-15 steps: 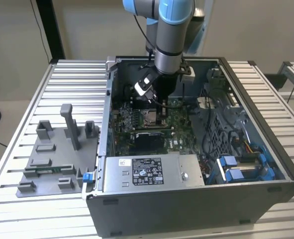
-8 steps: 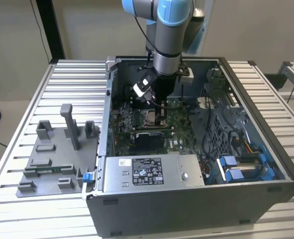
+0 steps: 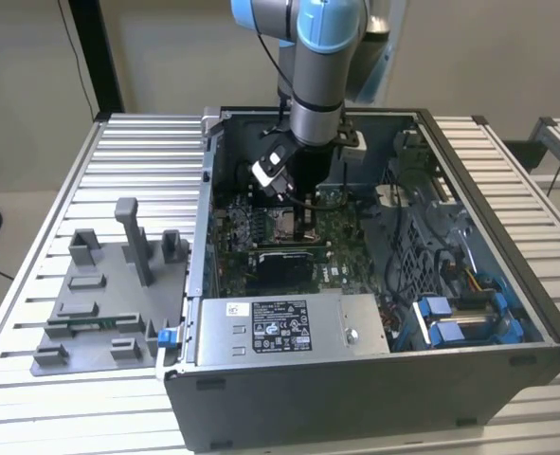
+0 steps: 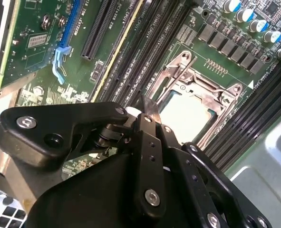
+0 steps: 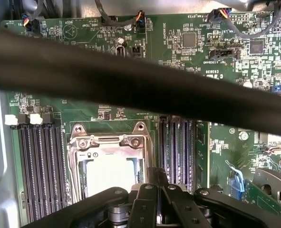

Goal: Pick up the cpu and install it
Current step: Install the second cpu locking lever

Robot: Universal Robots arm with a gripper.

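Observation:
The cpu point(image 4: 187, 113) is a pale silver-grey square lying inside the metal-framed socket point(image 4: 226, 97) on the green motherboard; the first wrist view shows the cpu point(image 5: 109, 175) in the socket frame point(image 5: 109, 142) as well. My gripper point(image 4: 150, 108) hangs just above the board at the socket's edge, its black fingers pressed together with nothing between them. Its tip point(image 5: 157, 175) stands beside the chip, between the socket and the memory slots. In the exterior view the gripper point(image 3: 303, 210) reaches down into the open computer case point(image 3: 507, 246).
A thick black cable point(image 5: 130, 80) crosses close in front of the first wrist camera. Memory slots point(image 5: 40, 166) flank the socket. A power supply point(image 3: 280, 327) and blue drive brackets point(image 3: 460, 318) fill the case's near side. A grey fixture tray point(image 3: 109, 294) lies at the exterior view's left.

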